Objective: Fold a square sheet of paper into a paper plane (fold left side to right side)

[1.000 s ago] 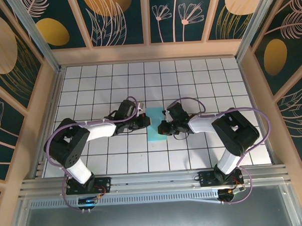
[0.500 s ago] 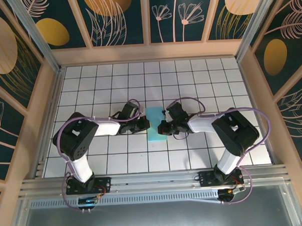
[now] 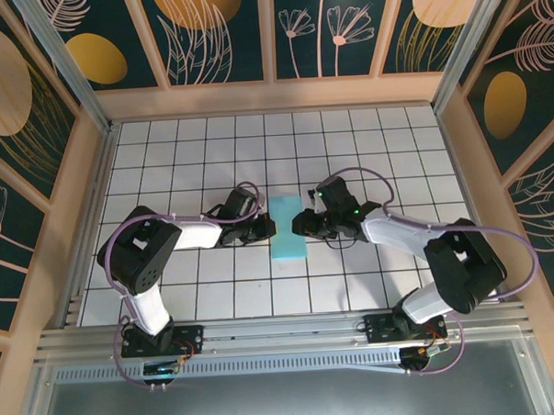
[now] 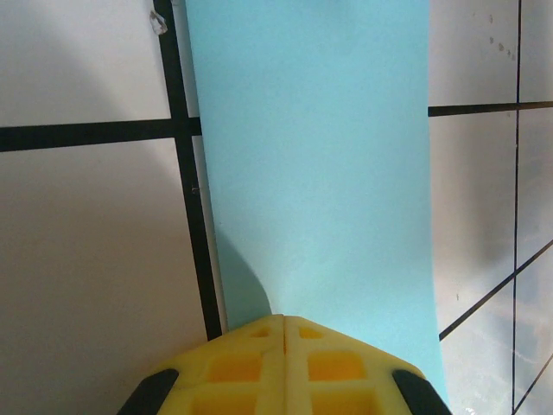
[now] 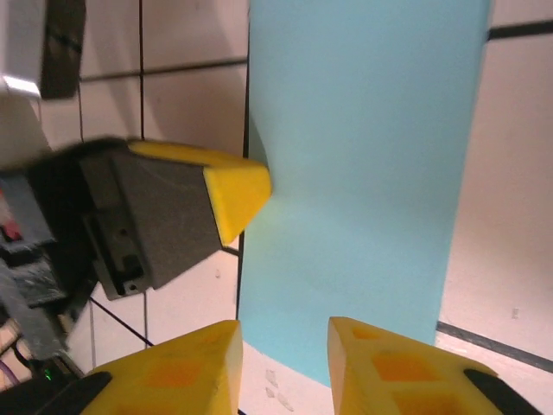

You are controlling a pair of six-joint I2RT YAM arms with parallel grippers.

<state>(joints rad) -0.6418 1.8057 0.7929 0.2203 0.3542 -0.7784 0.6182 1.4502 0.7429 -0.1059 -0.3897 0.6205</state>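
The teal-blue sheet of paper (image 3: 285,228) lies flat mid-table as a narrow rectangle, about one tile wide and two long. The paper plane is out of view. My left gripper (image 3: 267,228) is shut, its yellow tip (image 4: 285,322) resting at the paper's (image 4: 320,173) left edge and casting a shadow there. My right gripper (image 3: 299,225) is open at the right edge. Its two yellow fingers (image 5: 285,333) hover over the near border of the paper (image 5: 363,156) with nothing between them. The left gripper's fingertip (image 5: 238,186) shows across the sheet.
The white grid table (image 3: 394,147) runs on to wooden side walls (image 3: 474,190) and a back wall with patterned panels. Both arm bases (image 3: 159,339) stand at the near edge on a metal rail.
The right gripper has opened, and its arm has swung outward to the right. The left arm shifted its elbow earlier and has stayed put since. The paper has not moved.
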